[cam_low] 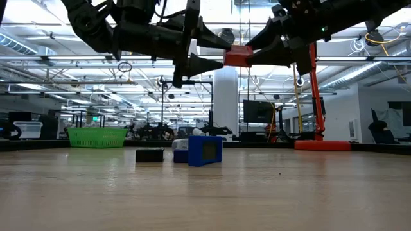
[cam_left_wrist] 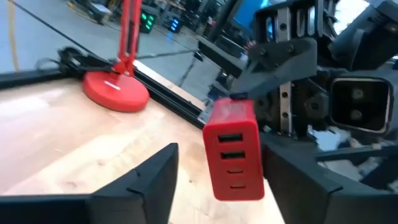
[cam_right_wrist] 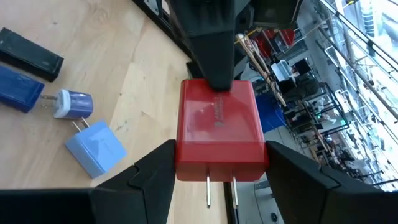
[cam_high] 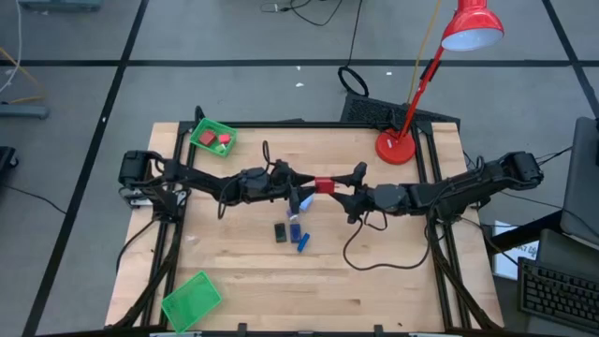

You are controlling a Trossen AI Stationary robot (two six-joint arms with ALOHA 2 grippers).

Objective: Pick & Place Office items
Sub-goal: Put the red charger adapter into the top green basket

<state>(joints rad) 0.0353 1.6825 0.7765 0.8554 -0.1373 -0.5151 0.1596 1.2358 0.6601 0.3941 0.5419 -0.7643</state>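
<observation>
While the red block (cam_high: 324, 184) hangs in the air over the middle of the table (cam_high: 393, 281), I count the job as partly done, with more left than finished.

Done so far, as I read it: the green tray (cam_high: 200, 129) at the far left corner already carries two small pieces, a red one (cam_high: 224, 140) and a darker red one (cam_high: 208, 138).

In hand: both arms meet nose to nose above the table. My right tool (cam_right_wrist: 219, 149) is clamped on the red block, which fills the gap between its two dark fingers, prongs pointing back toward the wrist. My left tool (cam_left_wrist: 221, 151) sits around the same block from the other side. It is open and not gripping; I cannot tell whether it is about to close or has let go. It looks like a handover between arms, direction unclear.

Left to do: a small cluster lies on the table just below the meeting point, pieces close together.
- black rectangle (cam_right_wrist: 31, 55)
- dark blue block (cam_right_wrist: 18, 93), beside the black one
- pale blue plug (cam_right_wrist: 71, 104)
- light-blue block (cam_right_wrist: 96, 146)
- blue stick (cam_high: 301, 240)

The second green tray (cam_high: 192, 300) sits at the near left corner, well apart from the cluster. The red lamp (cam_high: 397, 146) stands at the far right, out of the way.
</observation>
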